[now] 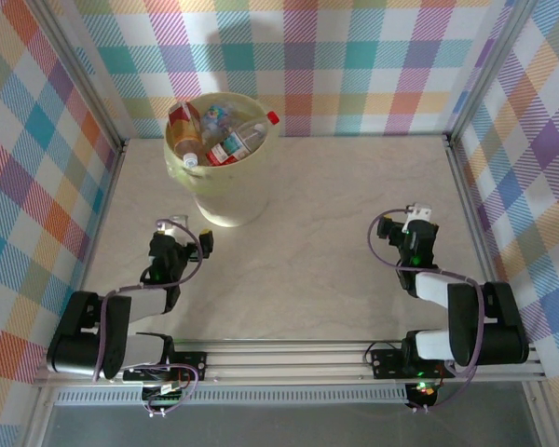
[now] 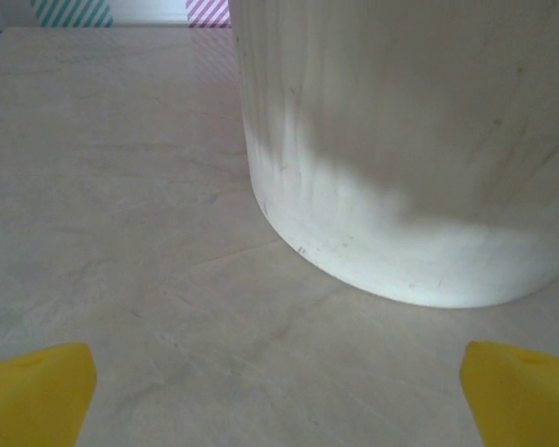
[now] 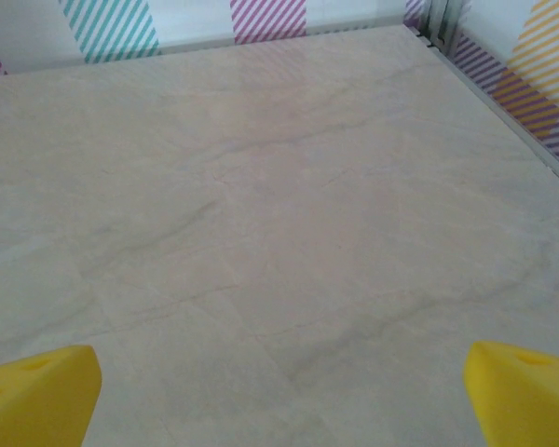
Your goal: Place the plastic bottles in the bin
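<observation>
The plastic bottles (image 1: 219, 135) lie inside the bin (image 1: 225, 203) near the desk's (image 1: 307, 251) far-left corner. The left gripper (image 1: 188, 233), released and empty, is nearer, facing the bin wall; the right gripper (image 1: 401, 222), likewise released, stands well apart.

Lab test booth, plaid walls (image 1: 373, 65)

The top external camera looks steeply down from above the near edge, taking in the whole table (image 1: 307, 279) with the bin (image 1: 225, 200) at upper left. The left wrist camera sits low, very near the bin's wall at its upper right; the right wrist camera faces across bare table toward the back wall (image 3: 168, 23). All 3 share the table.
</observation>
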{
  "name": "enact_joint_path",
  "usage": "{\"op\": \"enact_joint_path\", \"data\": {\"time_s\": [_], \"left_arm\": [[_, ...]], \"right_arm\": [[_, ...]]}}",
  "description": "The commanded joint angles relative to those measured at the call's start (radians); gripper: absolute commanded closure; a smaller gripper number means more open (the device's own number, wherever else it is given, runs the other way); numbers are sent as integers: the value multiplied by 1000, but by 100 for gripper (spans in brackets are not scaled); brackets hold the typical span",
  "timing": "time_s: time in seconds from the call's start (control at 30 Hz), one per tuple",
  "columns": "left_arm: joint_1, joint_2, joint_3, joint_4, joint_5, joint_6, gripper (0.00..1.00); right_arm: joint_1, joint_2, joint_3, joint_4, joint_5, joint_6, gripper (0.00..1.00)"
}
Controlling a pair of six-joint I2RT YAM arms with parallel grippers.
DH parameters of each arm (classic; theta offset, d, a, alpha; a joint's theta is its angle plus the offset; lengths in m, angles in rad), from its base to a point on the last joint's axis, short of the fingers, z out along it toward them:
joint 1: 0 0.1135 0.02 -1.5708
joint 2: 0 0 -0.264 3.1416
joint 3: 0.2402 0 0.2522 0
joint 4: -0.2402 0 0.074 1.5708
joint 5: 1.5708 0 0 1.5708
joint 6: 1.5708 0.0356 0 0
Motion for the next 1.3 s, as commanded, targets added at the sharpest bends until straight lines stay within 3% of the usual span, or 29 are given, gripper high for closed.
{"op": "enact_joint_path", "data": {"time_s": [0.0,0.2,0.27,0.33,0.43,0.57,0.67,0.73,0.8,0.93,1.03,1.1,1.2,1.27], "left_arm": [[2,77,35,126,14,19,0],[5,148,66,129,56,33,0],[7,248,95,191,62,37,0],[15,217,119,77,77,34,0],[21,219,97,129,113,40,0],[49,222,113,104,190,34,0],[51,208,26,243,226,50,0],[50,224,-19,350,212,42,0],[51,216,37,243,199,37,0],[53,235,165,24,167,19,0],[75,242,180,3,180,-6,0],[76,241,181,2,180,-7,0],[76,240,179,5,180,-5,0],[75,239,177,6,179,-5,0]], "right_arm": [[-2,54,23,109,-28,-16,0],[29,109,39,140,-209,-128,0],[27,110,45,129,-224,-131,0],[14,127,41,148,-226,-110,0],[-9,188,15,262,-226,-84,0],[-6,165,28,202,-341,-139,0],[-7,172,30,205,-331,-129,0],[-9,183,29,222,-240,-89,0],[-9,184,70,151,-114,-38,0],[-9,183,58,163,-113,-39,0],[-9,185,62,161,-116,-41,0],[-7,184,66,153,-138,-50,0],[-6,176,35,205,-353,-147,0],[-8,186,38,206,-328,-132,0]]}}
